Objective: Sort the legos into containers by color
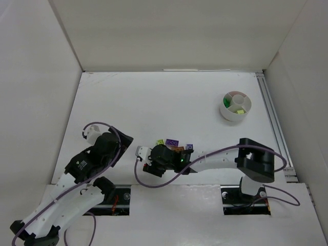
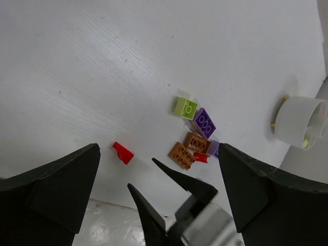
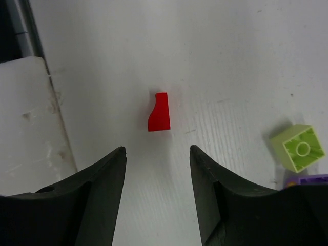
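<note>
One red lego [image 3: 159,112] just ahead of right gripper [image 3: 157,148], spread, tilted down; left gripper [image 2: 158,147] spread wide.

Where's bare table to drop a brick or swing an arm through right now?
Widest bare patch: the table from the back wall down to the brick cluster, left of the white dish. Also bare: the strip between dish and cluster. Crowded: near edge centre, where the right arm has its jaws open toward a lone red brick beside the cluster.
</note>
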Action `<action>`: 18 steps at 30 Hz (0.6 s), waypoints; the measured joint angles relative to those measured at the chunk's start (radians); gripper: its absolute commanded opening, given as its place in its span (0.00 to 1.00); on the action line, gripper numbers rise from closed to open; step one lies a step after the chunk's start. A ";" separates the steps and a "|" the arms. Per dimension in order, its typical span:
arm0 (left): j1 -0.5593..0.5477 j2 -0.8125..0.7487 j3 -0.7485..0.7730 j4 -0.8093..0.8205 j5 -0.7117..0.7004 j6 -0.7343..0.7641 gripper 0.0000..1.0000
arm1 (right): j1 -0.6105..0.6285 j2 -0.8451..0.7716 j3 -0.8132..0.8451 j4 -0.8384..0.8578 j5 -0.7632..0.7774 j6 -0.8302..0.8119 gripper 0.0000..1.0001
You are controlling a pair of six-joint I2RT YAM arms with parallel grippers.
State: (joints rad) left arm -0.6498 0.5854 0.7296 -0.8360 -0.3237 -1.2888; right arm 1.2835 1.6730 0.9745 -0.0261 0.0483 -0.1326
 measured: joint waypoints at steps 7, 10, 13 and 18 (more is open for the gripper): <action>0.004 -0.068 0.038 -0.088 -0.060 -0.066 0.99 | 0.010 0.161 0.034 0.108 0.068 0.000 0.55; 0.004 -0.073 0.039 -0.098 -0.071 -0.075 0.99 | 0.013 0.175 0.051 0.138 0.089 -0.001 0.50; 0.004 -0.073 0.039 -0.102 -0.075 -0.081 0.99 | 0.014 0.184 0.052 0.162 0.098 -0.002 0.29; 0.004 -0.071 0.047 -0.112 -0.090 -0.081 0.99 | 0.014 0.183 0.052 0.188 0.114 -0.001 0.12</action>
State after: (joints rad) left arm -0.6460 0.5140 0.7761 -0.9482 -0.4137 -1.3697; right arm 1.2976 1.8565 1.0264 0.1619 0.1619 -0.1333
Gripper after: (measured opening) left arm 0.993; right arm 0.163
